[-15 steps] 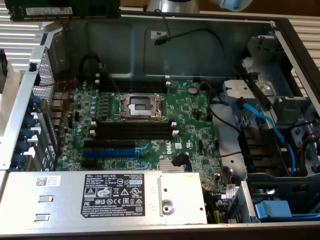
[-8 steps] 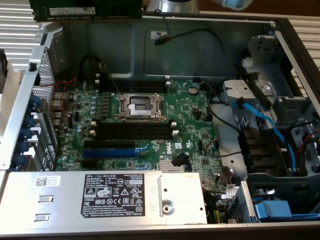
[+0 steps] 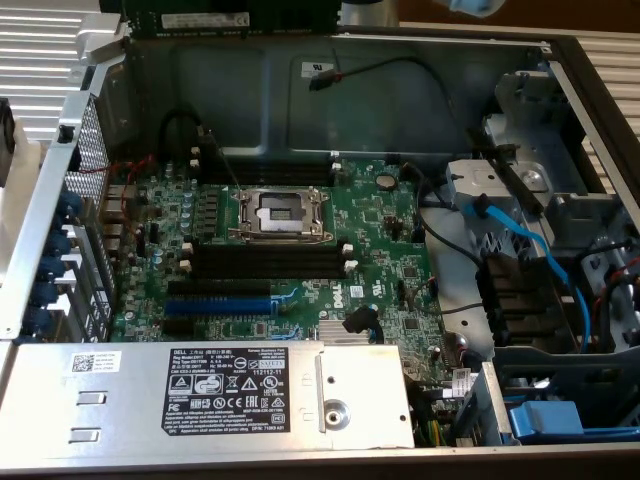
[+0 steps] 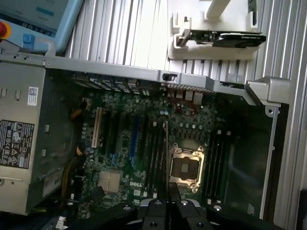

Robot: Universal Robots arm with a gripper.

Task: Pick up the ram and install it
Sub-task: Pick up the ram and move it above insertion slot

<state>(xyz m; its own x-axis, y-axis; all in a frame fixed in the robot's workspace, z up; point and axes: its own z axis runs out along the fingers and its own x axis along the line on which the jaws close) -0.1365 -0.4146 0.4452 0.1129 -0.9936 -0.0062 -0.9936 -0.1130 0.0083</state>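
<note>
The pincer is closed on the ram, gripping it edge-on. The ram hangs above the green motherboard in the open computer case.

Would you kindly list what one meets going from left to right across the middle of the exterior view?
Blue clips on the case wall → processor socket → round coin battery → light-blue cable.
</note>
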